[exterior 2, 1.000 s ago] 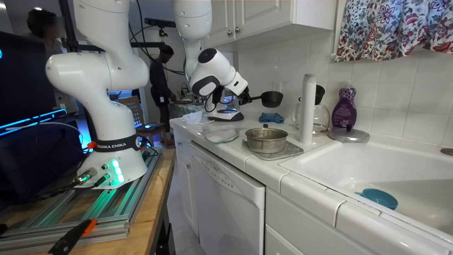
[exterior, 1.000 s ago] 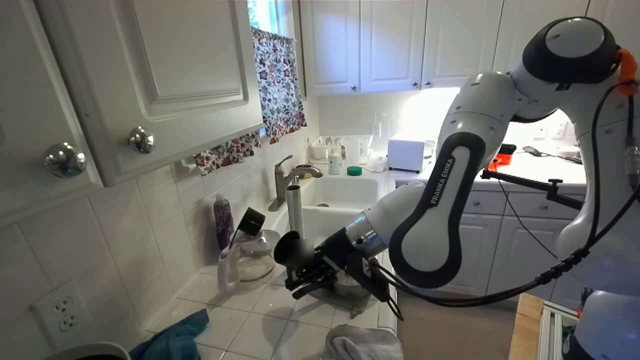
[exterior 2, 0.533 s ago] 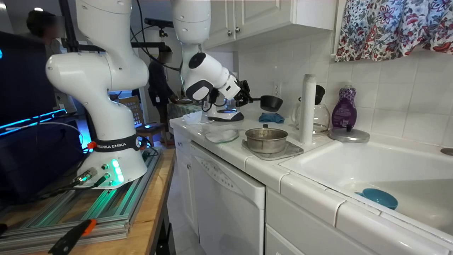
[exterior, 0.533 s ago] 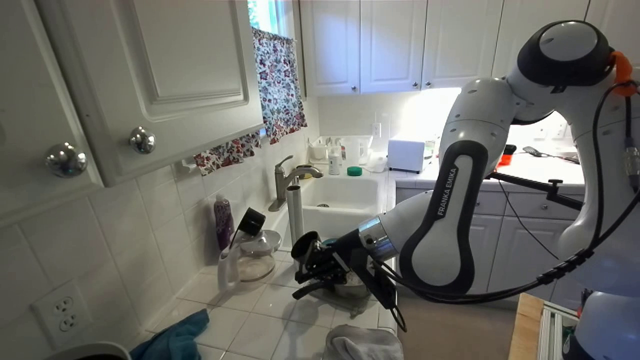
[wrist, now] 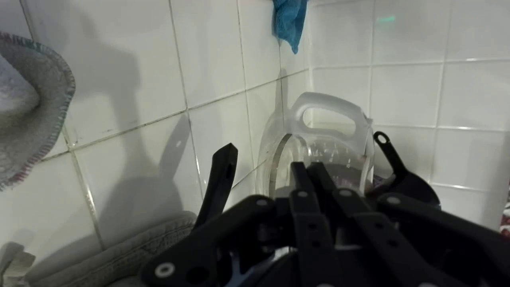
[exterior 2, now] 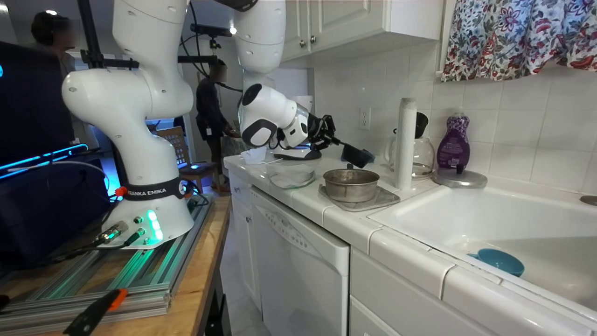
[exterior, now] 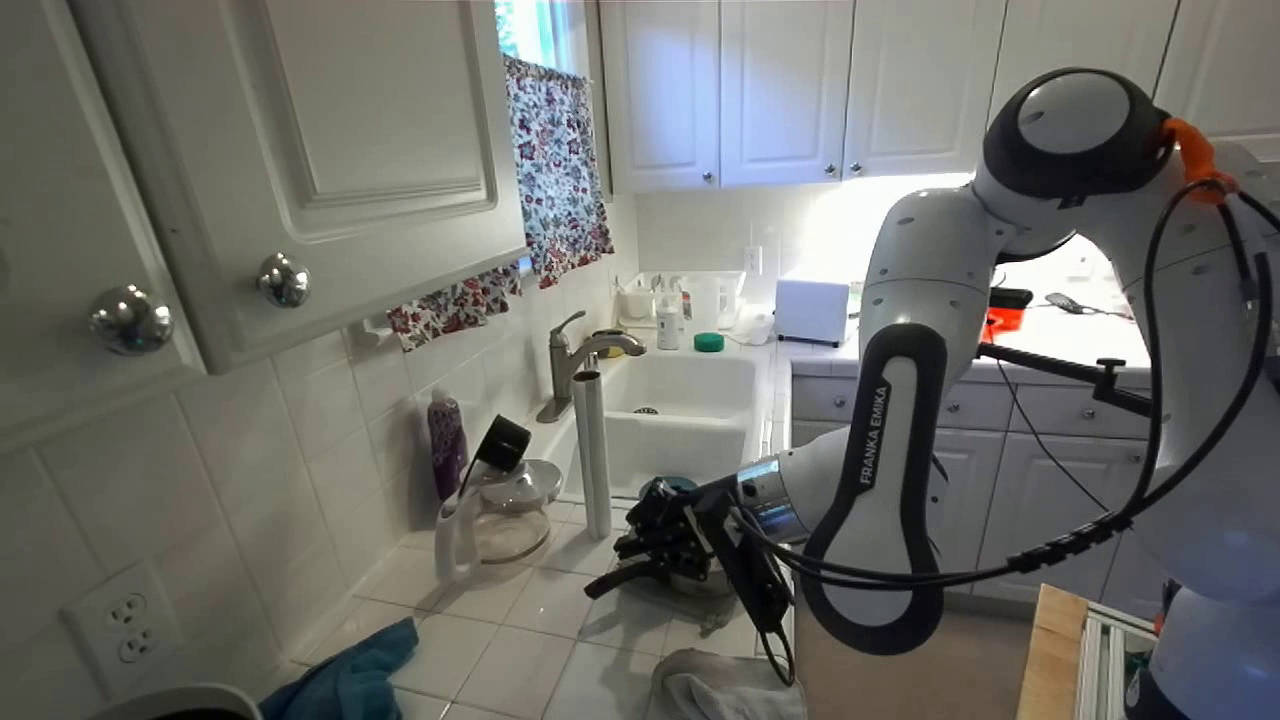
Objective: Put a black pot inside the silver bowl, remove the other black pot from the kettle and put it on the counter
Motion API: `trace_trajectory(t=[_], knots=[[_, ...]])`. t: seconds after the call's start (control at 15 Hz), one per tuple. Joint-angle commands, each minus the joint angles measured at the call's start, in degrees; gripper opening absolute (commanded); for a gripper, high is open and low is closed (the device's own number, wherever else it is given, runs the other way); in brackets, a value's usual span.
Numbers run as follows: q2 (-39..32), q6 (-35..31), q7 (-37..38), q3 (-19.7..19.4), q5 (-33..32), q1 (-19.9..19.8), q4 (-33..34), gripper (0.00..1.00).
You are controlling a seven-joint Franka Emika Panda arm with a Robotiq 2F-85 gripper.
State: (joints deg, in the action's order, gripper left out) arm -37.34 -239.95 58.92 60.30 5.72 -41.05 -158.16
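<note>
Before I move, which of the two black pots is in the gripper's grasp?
The black pot held out, tilted, from the closed gripper. The other black pot is apart from it, at the top of the glass kettle.

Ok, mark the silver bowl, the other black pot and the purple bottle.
Silver bowl (exterior 2: 351, 190): in an exterior view, outer wall.
Other black pot (wrist: 414, 189): in the wrist view, body.
Purple bottle (exterior 2: 454, 144): in an exterior view, body.

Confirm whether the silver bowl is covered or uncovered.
Uncovered: in an exterior view the silver bowl shows its open rim and inner wall; a metal lid lies apart.
</note>
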Motion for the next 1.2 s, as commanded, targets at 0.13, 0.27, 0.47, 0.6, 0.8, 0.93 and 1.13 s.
trace_trajectory(t=[0.13, 0.27, 0.47, 0.6, 0.8, 0.93, 1.13], knots=[[7.98, -2.05, 18.31, -6.2, 3.15, 6.75, 0.37, 0.01], [9.73, -1.92, 24.41, -8.73, 2.43, 8.07, 0.63, 0.01], [12.8, -1.61, 33.8, -13.7, 0.92, 11.33, 0.96, 0.01], [15.03, -1.55, 38.73, -17.62, 2.9, 16.02, 0.49, 0.01], [16.78, -1.58, 44.63, -23.74, 4.54, 23.75, 0.63, 0.01], [17.81, -1.44, 47.23, -27.42, 6.15, 29.3, 0.61, 0.01], [19.09, -1.44, 48.45, -33.01, 1.96, 35.29, 0.42, 0.01]])
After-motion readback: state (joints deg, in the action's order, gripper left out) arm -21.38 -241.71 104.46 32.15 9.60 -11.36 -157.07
